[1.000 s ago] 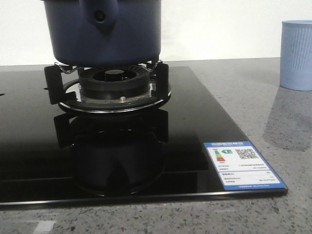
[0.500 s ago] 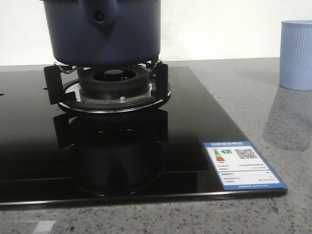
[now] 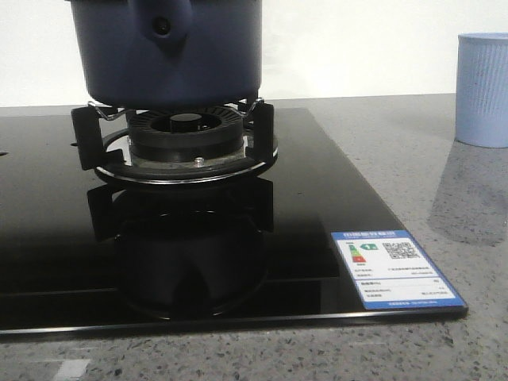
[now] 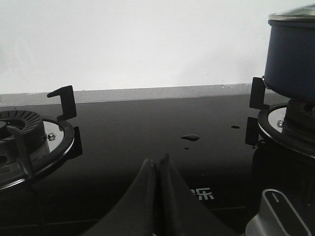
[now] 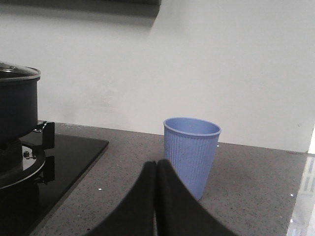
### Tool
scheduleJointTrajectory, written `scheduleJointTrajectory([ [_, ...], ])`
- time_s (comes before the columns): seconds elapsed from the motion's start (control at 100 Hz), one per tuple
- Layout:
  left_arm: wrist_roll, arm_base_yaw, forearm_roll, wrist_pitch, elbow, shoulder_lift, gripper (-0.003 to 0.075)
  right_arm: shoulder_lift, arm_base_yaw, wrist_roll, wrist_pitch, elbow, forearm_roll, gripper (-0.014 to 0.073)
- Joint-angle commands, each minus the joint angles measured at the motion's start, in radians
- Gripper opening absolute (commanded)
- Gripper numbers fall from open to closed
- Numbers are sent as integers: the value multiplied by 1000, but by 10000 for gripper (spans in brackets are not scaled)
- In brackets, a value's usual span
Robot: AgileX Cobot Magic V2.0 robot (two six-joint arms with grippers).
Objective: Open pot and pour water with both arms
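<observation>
From the front, the pot (image 3: pixel 165 51) sits on the burner stand (image 3: pixel 176 139) of a glossy black cooktop (image 3: pixel 317 206), its rounded handle mount facing the camera. A ribbed light blue cup (image 3: pixel 482 89) stands well apart to the right on the grey speckled counter (image 3: pixel 444 182). Neither arm shows here. The pot looks heavy and rigid, and probably holds water, so it likely needs a firm, level hold; its matte sides offer little to pinch, and the handle is the better place to grasp.

In the left wrist view, the left gripper (image 4: pixel 158 169) hangs low over the cooktop between the two burners, fingers pressed together and holding nothing. The pot (image 4: pixel 290 59) stands off to one side with a glass lid (image 4: pixel 294 14) on it. The lid looks smooth and breakable, and its knob is out of view. A few small droplets (image 4: pixel 190 137) lie on the glass, so the surface may be slippery.

In the right wrist view, the right gripper (image 5: pixel 156 169) is likewise closed and empty, pointing toward the cup (image 5: pixel 191 155) just ahead. The pot (image 5: pixel 18 105) is at the edge, and a plain white wall (image 5: pixel 197 64) is behind.
</observation>
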Motion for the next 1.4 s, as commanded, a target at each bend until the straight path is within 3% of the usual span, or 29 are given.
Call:
scheduleJointTrajectory([
  [0.0,-9,2,-5,-66,9,-30,-20,13,-2,-3,15,-25,25,-70],
  [0.27,-9,2,-5,-66,9,-30,-20,13,-2,-3,-27,-15,36,-70],
  [0.46,-9,2,-5,-66,9,-30,-20,27,-2,-39,-35,-14,140,-70],
  [0.7,-9,2,-5,-66,9,-30,-20,172,27,-383,-99,-14,419,-70],
  [0.85,-9,2,-5,-66,9,-30,-20,249,130,-617,-77,-14,609,-70],
  [0.95,-9,2,-5,-66,9,-30,-20,254,218,-756,19,-14,784,-70],
  [1.12,-9,2,-5,-66,9,-30,-20,254,399,-1214,181,-14,1167,-70],
  [1.27,-9,2,-5,-66,9,-30,-20,224,459,-1378,344,-5,1349,-70],
  [1.39,-9,2,-5,-66,9,-30,-20,145,434,-1467,340,58,1451,-70],
])
